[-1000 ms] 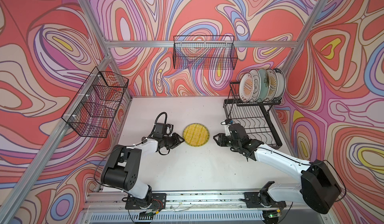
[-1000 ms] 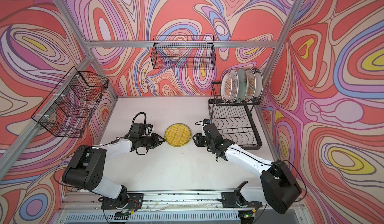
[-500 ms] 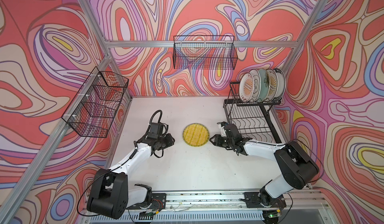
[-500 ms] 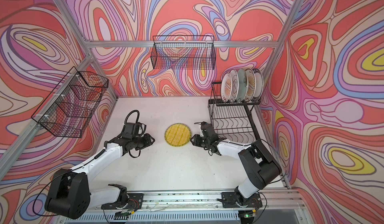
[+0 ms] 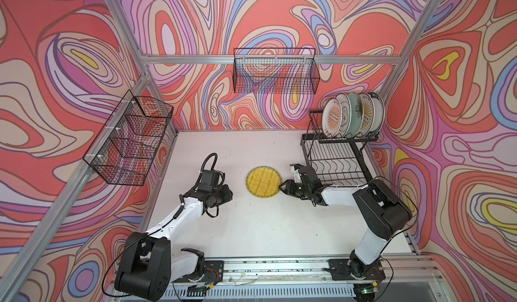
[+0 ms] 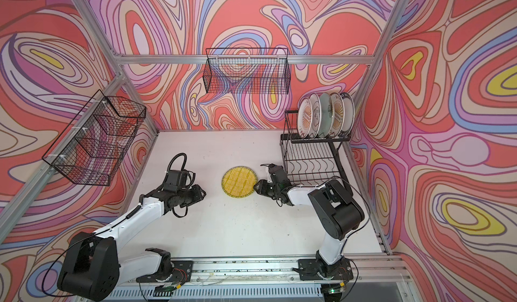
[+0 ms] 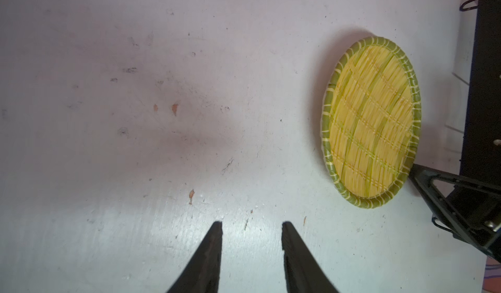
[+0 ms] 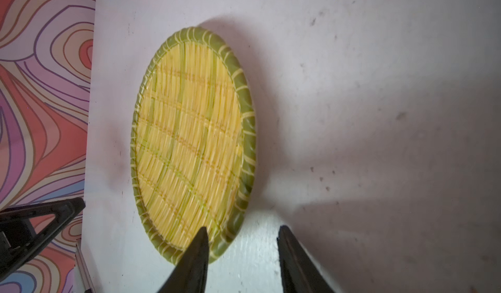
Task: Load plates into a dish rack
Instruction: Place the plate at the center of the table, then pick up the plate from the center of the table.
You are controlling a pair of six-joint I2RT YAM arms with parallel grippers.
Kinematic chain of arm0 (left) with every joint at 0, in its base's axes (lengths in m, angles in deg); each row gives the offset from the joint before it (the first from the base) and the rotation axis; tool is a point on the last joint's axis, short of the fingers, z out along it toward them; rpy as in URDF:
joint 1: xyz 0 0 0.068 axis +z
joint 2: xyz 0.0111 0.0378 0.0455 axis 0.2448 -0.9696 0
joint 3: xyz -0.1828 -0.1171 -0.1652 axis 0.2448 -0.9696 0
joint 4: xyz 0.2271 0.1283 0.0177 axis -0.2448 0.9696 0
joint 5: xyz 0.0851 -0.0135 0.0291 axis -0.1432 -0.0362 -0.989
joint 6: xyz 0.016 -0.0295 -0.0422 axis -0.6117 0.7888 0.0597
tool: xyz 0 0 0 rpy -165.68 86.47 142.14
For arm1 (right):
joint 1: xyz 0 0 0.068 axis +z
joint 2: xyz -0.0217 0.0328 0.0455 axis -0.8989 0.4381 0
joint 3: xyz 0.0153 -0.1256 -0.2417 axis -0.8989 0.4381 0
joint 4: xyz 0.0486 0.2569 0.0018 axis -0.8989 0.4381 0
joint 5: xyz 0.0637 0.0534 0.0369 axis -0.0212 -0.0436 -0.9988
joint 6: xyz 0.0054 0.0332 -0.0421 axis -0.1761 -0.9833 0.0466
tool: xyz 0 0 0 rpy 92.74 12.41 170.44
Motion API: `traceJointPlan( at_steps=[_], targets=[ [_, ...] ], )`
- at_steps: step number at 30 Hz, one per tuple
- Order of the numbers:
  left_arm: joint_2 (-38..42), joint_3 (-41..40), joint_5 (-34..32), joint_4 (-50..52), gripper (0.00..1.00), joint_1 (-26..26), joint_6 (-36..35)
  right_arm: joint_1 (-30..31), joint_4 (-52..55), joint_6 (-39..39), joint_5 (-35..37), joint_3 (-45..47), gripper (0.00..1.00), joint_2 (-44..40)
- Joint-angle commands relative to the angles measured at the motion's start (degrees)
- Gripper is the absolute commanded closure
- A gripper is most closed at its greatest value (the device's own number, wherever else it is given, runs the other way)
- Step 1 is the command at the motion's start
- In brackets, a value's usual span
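Since a second ago the right gripper (image 5: 283, 187) has closed in on the yellow striped plate (image 5: 263, 181), and the left gripper (image 5: 230, 195) has backed slightly away from it. Both have their jaws apart and hold nothing. In the right wrist view one fingertip (image 8: 202, 240) overlaps the plate's rim. The plate lies flat on the table (image 5: 265, 225), near the dish rack (image 5: 335, 165). Beyond it, five plates (image 5: 349, 116) stand upright on the rack's upper tier.
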Motion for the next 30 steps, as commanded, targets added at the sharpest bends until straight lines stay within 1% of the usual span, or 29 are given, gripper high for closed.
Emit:
traceJointPlan(
  at_steps=[1, 7, 17, 23, 30],
  targets=[
    [0.2, 0.1, -0.9, 2.0, 0.60, -0.4, -0.2, -0.4, -2.9, -1.2, -1.5, -1.6, 0.58, 2.8],
    [-0.5, 0.1, 0.5, 1.3, 0.63, -0.6, 0.0, -1.2, -5.5, -3.9, -3.2, -2.7, 0.61, 7.0],
    [-0.9, 0.7, 0.6, 0.8, 0.64, -1.5, 0.2, -1.8, -9.7, -7.6, -4.2, -2.6, 0.64, 10.3],
    [0.6, 0.0, 2.6, -1.5, 0.64, -2.2, -0.1, -1.8, -14.3, -12.3, -4.0, -2.1, 0.66, 13.1],
    [2.7, 0.2, 3.0, -1.4, 0.63, -2.5, -0.1, -1.8, -18.6, -15.6, -4.8, -1.3, 0.73, 15.3]
  ],
)
